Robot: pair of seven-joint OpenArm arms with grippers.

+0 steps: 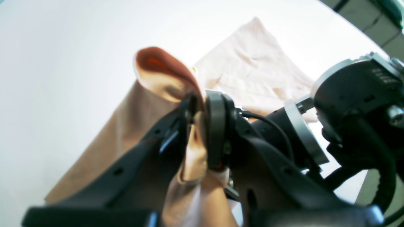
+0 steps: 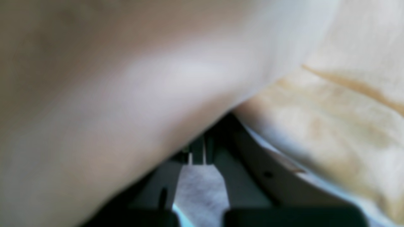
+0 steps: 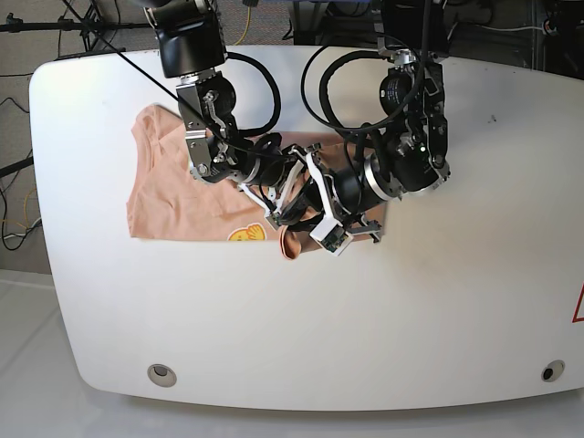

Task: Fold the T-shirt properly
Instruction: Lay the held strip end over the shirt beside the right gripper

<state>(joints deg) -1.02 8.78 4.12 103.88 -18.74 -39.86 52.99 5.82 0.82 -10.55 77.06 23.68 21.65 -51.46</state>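
T-shirt (image 3: 173, 196): spread on white tabletop (image 3: 456, 301) | left gripper (image 1: 202, 126): jaws pinching a raised T-shirt fold | right gripper (image 2: 198, 154): jaws pressed together beside the cloth

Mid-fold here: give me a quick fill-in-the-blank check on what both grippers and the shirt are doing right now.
1. The left gripper is shut on a bunch of ____ fabric.
2. The T-shirt lies on a ____ table.
3. Near the shirt's front edge in the base view shows a small ____ print.
4. The right gripper is near the left one over the shirt's ____.

Missing: pink; white; yellow; middle
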